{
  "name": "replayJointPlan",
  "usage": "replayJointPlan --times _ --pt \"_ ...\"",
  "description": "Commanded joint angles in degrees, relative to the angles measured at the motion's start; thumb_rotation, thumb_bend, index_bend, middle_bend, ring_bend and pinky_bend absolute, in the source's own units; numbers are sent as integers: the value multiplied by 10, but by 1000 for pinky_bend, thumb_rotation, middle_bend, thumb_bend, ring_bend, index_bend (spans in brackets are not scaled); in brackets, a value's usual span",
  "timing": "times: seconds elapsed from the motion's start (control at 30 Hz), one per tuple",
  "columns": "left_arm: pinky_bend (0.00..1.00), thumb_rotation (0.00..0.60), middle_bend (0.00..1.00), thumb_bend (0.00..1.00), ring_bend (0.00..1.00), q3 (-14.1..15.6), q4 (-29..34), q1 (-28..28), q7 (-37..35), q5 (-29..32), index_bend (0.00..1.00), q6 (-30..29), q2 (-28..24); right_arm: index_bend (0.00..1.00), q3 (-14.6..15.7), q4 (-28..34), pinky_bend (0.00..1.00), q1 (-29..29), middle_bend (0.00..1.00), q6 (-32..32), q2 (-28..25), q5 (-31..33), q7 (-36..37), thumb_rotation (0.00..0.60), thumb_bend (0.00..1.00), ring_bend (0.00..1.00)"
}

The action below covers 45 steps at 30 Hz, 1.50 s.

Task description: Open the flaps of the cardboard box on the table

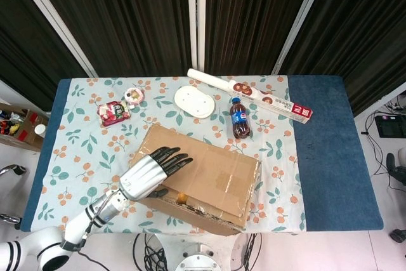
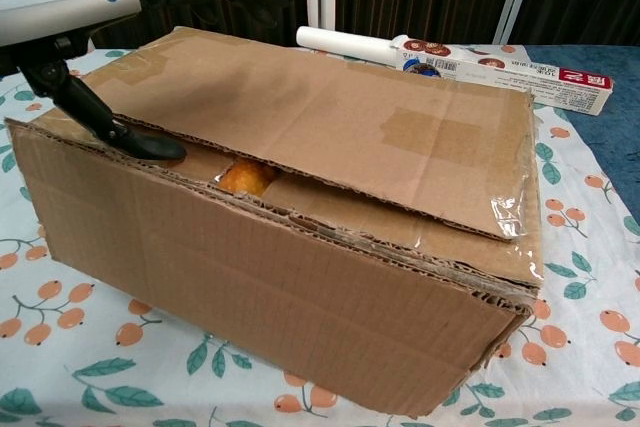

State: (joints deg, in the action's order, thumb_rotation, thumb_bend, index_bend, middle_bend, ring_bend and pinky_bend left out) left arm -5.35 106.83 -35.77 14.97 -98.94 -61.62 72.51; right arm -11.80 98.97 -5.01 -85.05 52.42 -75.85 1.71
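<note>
Behind the cardboard box point(image 1: 196, 176), a Pepsi bottle point(image 1: 240, 119) lies on its side.

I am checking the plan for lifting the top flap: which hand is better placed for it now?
The left hand. It is over the cardboard box, with its thumb at the top flap edge in the chest view. The right hand is at the right edge of the head view.
</note>
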Motion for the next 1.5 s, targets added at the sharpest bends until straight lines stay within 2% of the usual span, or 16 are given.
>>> replayJointPlan --times 0.03,0.5,0.8,0.93,1.13,1.37,1.5 --pt "212 600 129 23 105 0 0 -3 4 2 72 1 2 0 2 -4 0 0 0 2 2 -1 3 600 372 0" --pt "212 600 129 22 105 -11 -26 -20 25 22 72 -7 54 0 10 -18 0 1 0 8 12 -1 10 600 373 0" --pt "212 600 129 22 105 -23 -31 -15 2 4 72 -63 67 0 10 -21 0 1 0 7 12 -2 15 600 372 0" --pt "212 600 129 28 105 -50 -25 -20 2 11 72 -84 65 0 9 -20 0 1 0 3 11 -4 16 600 373 0" --pt "212 600 128 29 99 -93 -37 -44 39 54 72 -79 101 0 10 -25 0 13 0 -12 11 -1 24 600 372 0" --pt "212 600 119 29 99 -164 -94 -101 62 124 71 -61 165 0 10 -47 0 30 0 -28 12 1 64 600 372 0" --pt "212 600 117 28 99 -194 -145 -143 55 154 71 -48 207 0 6 -59 0 35 0 -32 15 6 85 600 373 0"
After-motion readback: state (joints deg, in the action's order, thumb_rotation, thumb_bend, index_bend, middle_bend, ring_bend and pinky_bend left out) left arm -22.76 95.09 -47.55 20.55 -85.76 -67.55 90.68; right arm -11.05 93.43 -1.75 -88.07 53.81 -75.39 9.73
